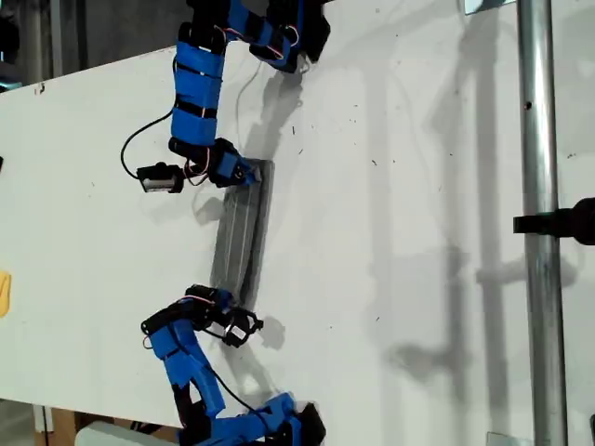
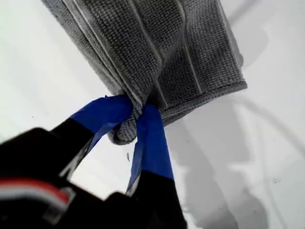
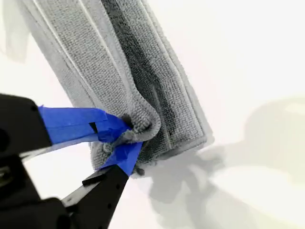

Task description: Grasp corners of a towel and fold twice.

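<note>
My first hand (image 2: 136,117) and second hand (image 3: 126,138) each pinching towel (image 1: 244,228) corners, wrist views only

Grey towel (image 1: 244,229) with fine white stripes (folded into a narrow band), stretched from 12 to 6 o'clock, both ends bunched.

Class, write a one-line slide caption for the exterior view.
Two blue arms hold a narrow folded towel by its ends on a white table.
</note>
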Motion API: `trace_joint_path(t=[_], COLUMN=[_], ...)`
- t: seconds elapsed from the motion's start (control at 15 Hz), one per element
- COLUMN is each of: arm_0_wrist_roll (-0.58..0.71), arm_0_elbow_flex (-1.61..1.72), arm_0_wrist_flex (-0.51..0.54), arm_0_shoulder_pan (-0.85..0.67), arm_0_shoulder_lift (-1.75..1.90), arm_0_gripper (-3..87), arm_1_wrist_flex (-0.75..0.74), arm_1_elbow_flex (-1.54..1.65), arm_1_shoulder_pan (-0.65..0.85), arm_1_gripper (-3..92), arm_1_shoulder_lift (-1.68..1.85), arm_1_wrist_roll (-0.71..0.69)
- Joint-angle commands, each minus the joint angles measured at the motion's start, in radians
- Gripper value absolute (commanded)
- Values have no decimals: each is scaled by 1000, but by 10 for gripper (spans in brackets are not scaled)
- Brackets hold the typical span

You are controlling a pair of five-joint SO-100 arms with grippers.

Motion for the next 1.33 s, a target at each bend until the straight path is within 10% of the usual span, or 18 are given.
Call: trace_joint_path(t=[0.0, 0.53, 1.0, 1.27], arm_0_wrist_roll=[-52, -60, -213, -426], arm_0_elbow_flex=[12, 66, 437, 788], arm_0_wrist_flex=[-8, 61, 118, 97], arm_0_shoulder_pan=[43, -55, -69, 123], arm_0_shoulder_lift=[0, 54, 658, 1124], arm_0_gripper=[-26, 222, 200, 208], arm_1_wrist_flex=[-61, 31, 298, 324], arm_1_elbow_flex=[43, 55, 316, 460], arm_1_shoulder_pan=[-26, 58, 192, -60], arm_1_gripper=[-2, 145, 177, 344], arm_1_shoulder_lift=[-6, 40, 776, 1091], arm_1_wrist_roll=[31, 69, 94, 298])
